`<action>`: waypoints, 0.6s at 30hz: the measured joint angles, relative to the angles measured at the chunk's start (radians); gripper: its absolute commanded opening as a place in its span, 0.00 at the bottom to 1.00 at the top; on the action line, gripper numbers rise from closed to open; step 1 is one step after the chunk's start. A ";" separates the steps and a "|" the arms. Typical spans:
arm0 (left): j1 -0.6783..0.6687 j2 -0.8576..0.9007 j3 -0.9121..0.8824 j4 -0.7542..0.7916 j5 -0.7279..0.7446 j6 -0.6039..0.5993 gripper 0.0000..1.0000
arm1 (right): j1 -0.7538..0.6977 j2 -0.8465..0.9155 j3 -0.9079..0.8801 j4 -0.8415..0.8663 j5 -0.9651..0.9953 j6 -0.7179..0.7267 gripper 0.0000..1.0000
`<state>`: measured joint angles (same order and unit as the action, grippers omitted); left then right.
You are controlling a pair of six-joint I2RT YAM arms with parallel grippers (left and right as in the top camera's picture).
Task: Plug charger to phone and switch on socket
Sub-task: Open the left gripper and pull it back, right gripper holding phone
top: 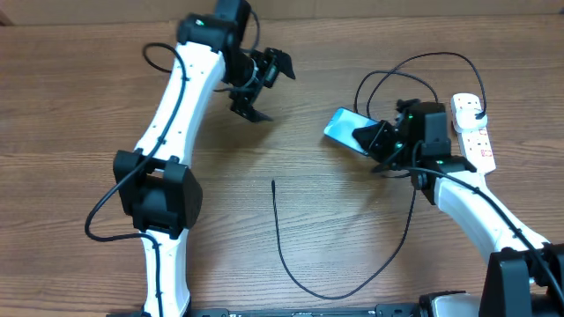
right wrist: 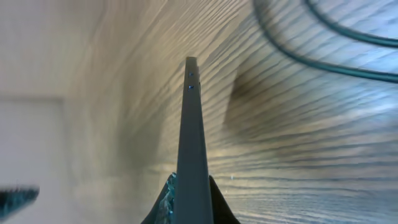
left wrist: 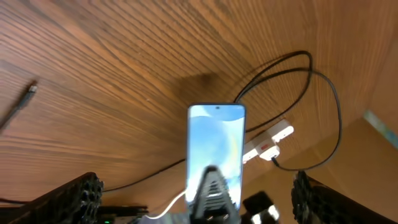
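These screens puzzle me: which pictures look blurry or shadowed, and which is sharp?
Overhead: sharp, evenly lit, only faint shadows. Left wrist: the phone is fairly sharp, a dark shadow on the table beyond it, the fingers at the bottom corners soft. Right wrist: phone edge clear, left side washed out and blurred.

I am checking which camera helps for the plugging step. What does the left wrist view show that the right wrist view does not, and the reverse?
Only the left wrist view shows the phone face-on with its lit screen, the socket, and the charger's free tip lying on the table. Only the right wrist view shows the phone edge-on, a thin strip with two small dots near its top. Both show the phone held by the right gripper, the charger's loops and the wood table.
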<state>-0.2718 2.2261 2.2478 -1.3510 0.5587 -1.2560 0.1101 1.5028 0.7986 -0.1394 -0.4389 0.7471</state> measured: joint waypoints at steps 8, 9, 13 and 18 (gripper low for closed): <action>-0.014 0.000 0.194 -0.116 -0.065 0.124 1.00 | -0.045 0.002 0.000 0.137 -0.090 0.342 0.04; -0.016 0.000 0.212 -0.126 -0.073 0.134 1.00 | -0.045 0.002 0.000 0.167 -0.112 0.402 0.04; -0.023 0.000 0.255 -0.130 -0.089 0.155 0.99 | -0.044 0.003 0.000 0.283 -0.187 0.615 0.04; -0.023 0.000 0.266 -0.065 -0.062 0.161 0.98 | -0.044 0.004 0.000 0.395 -0.248 0.803 0.04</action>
<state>-0.2951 2.2261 2.5141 -1.4158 0.4965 -1.0954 0.0662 1.5066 0.7982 0.2554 -0.6865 1.5501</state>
